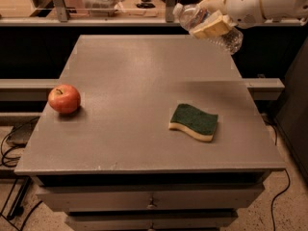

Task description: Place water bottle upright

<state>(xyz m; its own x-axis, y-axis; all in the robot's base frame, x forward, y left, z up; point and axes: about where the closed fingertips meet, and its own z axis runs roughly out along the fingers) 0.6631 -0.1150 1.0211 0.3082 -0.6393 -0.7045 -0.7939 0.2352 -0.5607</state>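
Observation:
The water bottle (226,36) is clear crinkled plastic with a white cap end (179,11) pointing up and left. It is held tilted in the air above the table's far right corner. My gripper (211,19) comes in from the upper right on a white arm (269,3) and its cream fingers (212,27) are shut around the bottle's middle. The bottle's lower end hangs past the fingers toward the right.
The grey table (139,85) holds a red apple (64,98) at the left edge and a green and yellow sponge (194,121) right of centre. A shelf with clutter (103,1) runs behind the table. Drawers (151,201) sit below the front edge.

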